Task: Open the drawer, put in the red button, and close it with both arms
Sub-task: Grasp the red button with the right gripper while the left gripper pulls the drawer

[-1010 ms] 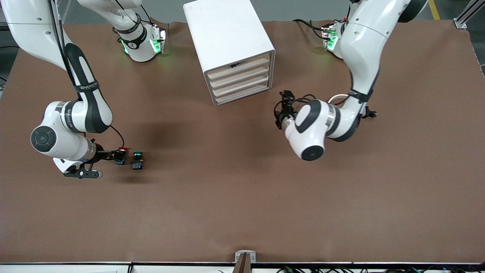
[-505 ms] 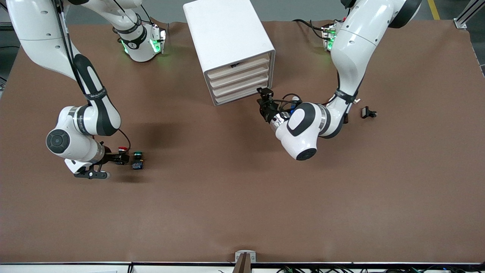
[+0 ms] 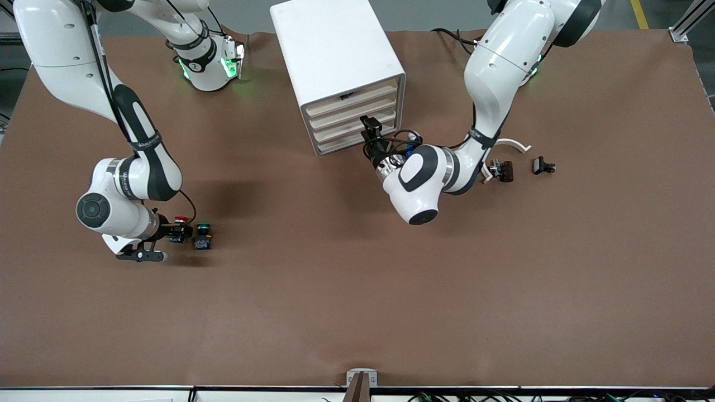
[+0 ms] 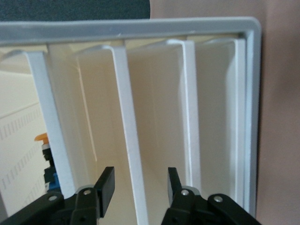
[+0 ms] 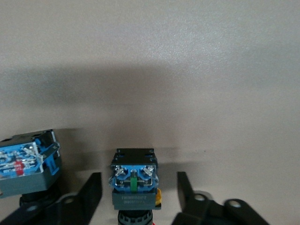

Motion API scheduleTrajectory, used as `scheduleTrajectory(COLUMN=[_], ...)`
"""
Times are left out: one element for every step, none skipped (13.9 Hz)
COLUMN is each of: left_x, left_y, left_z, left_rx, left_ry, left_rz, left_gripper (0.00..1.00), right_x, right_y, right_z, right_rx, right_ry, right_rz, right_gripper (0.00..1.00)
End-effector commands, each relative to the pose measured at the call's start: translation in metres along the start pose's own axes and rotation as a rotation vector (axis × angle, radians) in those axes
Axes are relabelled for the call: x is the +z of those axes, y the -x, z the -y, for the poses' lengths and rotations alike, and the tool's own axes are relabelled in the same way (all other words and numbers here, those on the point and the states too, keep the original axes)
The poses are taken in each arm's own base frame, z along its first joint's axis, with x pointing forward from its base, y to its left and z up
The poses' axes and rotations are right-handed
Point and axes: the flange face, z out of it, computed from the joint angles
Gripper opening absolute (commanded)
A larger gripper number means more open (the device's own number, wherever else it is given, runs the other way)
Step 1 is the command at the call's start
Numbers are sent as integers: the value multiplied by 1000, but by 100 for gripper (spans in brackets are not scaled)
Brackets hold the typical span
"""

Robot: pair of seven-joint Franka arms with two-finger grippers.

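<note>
The right end effector [image 3: 174, 231] sits low at the surface [image 3: 357, 290], its fingers [image 5: 89, 194] apart on either side of the red button [image 3: 180, 220], not yet clamped on it. The green-capped twin [image 3: 203, 228] stands just beside. The left end effector [image 3: 370, 129] is at the front of the white drawer cabinet [image 3: 335, 61], fingers [image 4: 105, 183] apart astride a drawer front's edge (no squeeze visible). All 4 drawers look closed, so opening, loading and closing remain. Count: 2 arms, 3 buttons, 1 cabinet, 2 small black parts [image 3: 543, 165] and 1 white curved piece [image 3: 514, 143] toward the left arm's end.
</note>
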Motion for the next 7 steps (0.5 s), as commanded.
scheduleTrajectory(left_x=[12, 19, 20, 23, 31, 37, 40], left_y=[10, 13, 13, 13, 15, 16, 15], left_z=[6, 8, 9, 8, 8, 6, 3], left_rx=[-6, -3, -2, -4, -3, -4, -8], left_ry=[-28, -30, -30, -32, -36, -39, -43], left_rz=[-9, -19, -21, -24, -37, -45, -49], left_gripper=[49, 49, 49, 49, 49, 49, 45], right_x=[-2, -3, -4, -6, -11, -16, -23], right_y=[3, 3, 2, 1, 0, -1, -2], right_z=[-1, -1, -1, -1, -1, -1, 1], right_rx=[2, 0, -1, -9, -13, -13, -13], right_ry=[9, 9, 9, 9, 9, 9, 9], right_rz=[-6, -5, -5, -8, -14, -17, -19], right_gripper=[31, 24, 19, 14, 12, 12, 12])
